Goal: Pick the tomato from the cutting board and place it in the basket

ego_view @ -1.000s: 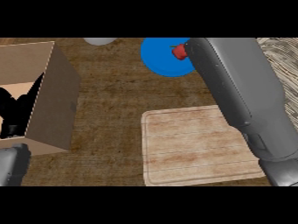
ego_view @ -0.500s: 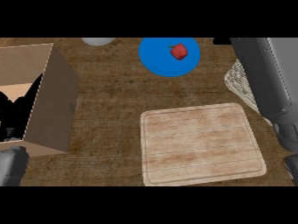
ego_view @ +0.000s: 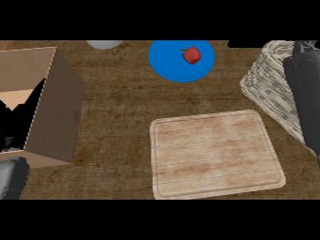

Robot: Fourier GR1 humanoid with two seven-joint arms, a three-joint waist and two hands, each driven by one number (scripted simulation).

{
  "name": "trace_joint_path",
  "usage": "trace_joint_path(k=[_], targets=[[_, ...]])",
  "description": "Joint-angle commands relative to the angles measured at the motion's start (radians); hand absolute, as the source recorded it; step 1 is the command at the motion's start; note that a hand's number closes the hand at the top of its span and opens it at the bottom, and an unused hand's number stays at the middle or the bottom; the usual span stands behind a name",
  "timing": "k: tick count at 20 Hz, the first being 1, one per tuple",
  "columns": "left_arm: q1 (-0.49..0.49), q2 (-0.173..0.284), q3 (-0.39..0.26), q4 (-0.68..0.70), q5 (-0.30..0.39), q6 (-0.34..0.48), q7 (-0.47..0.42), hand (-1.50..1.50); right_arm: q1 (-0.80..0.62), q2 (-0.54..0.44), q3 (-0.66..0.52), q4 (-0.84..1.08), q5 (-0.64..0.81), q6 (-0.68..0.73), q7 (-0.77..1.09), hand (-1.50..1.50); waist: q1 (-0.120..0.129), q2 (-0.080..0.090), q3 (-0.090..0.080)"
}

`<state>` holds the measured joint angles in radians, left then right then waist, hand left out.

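Observation:
The wooden cutting board [ego_view: 216, 153] lies bare at the centre right, with no tomato on it. A small red fruit [ego_view: 191, 55] sits on a blue plate [ego_view: 169, 65] at the far edge. The wicker basket [ego_view: 270, 89] stands at the right, and my right forearm [ego_view: 313, 108] lies across most of it. Only a dark bit of the right hand [ego_view: 249, 44] shows at the top edge, so whatever it holds is hidden. My left hand [ego_view: 8, 123] rests open at the far left, fingers up, inside the cardboard box.
An open cardboard box [ego_view: 48, 108] stands at the left. A grey rounded thing [ego_view: 104, 44] peeks in at the far edge. Bare wooden counter lies between the box and the board.
My right forearm has swung to the right, from beside the blue plate to over the basket, uncovering the plate and the basket's left side. The left hand has stayed still.

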<state>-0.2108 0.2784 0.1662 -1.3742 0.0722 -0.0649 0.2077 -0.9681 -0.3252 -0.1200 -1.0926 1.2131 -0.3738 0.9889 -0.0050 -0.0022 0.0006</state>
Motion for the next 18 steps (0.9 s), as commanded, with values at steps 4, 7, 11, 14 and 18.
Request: trace_joint_path(k=[4, 7, 11, 14, 18], targets=[[-0.01, -0.027, -0.011, 0.051, -0.021, 0.001, -0.036, 0.0, 0.139, -0.01, -0.058, -0.026, -0.065, -0.099, -0.085, 1.5, 0.005, 0.004, -0.001], [0.016, -0.018, -0.011, -0.026, -0.012, 0.007, 0.02, 0.0, 0.134, -0.027, -0.112, 0.0, 0.086, -0.201, 0.088, -1.5, 0.011, 0.003, 0.0], [0.01, -0.022, -0.014, -0.03, -0.03, 0.015, 0.022, 0.0, 0.189, -0.039, -0.149, 0.039, -0.003, -0.204, -0.026, -1.5, 0.01, 0.003, 0.0], [0.011, 0.013, 0.025, 0.001, 0.005, -0.04, -0.013, 0.0, 0.211, -0.004, -0.123, -0.005, -0.05, -0.226, -0.091, -1.5, 0.007, 0.002, -0.001], [0.025, -0.037, -0.017, -0.027, -0.048, 0.02, -0.004, 0.0, 0.203, -0.045, -0.158, 0.047, -0.152, -0.268, -0.227, -1.5, 0.009, 0.003, 0.0]])
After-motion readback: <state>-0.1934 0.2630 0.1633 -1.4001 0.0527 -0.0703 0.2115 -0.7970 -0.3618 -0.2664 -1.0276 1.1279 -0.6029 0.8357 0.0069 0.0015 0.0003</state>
